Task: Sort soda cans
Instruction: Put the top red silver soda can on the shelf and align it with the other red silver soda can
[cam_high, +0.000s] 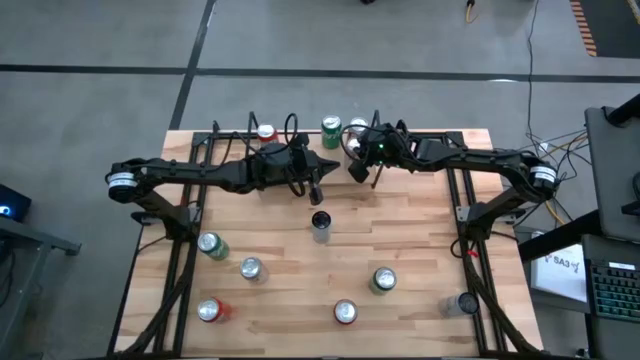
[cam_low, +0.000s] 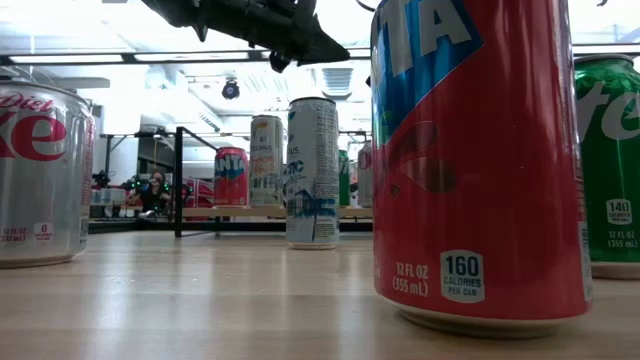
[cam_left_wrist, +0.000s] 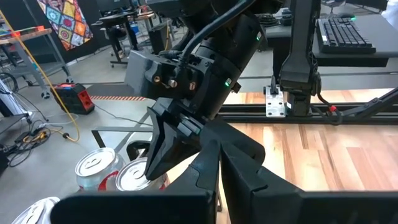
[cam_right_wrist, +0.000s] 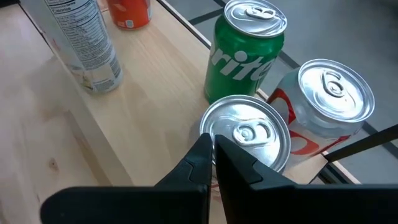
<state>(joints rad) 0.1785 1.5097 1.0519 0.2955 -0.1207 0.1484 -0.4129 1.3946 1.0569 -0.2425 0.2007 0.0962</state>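
Standing upright: soda cans (cam_high: 330, 131)

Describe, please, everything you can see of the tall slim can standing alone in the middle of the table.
The tall slim can stands upright near the table's middle, apart from every other can and touched by nothing. Its metal body looks silver-white with blue lettering and a printed panel, and from above its top looks dark. It is taller and narrower than the soda cans around it. The left gripper hangs just beyond it, toward the far edge, not touching it.
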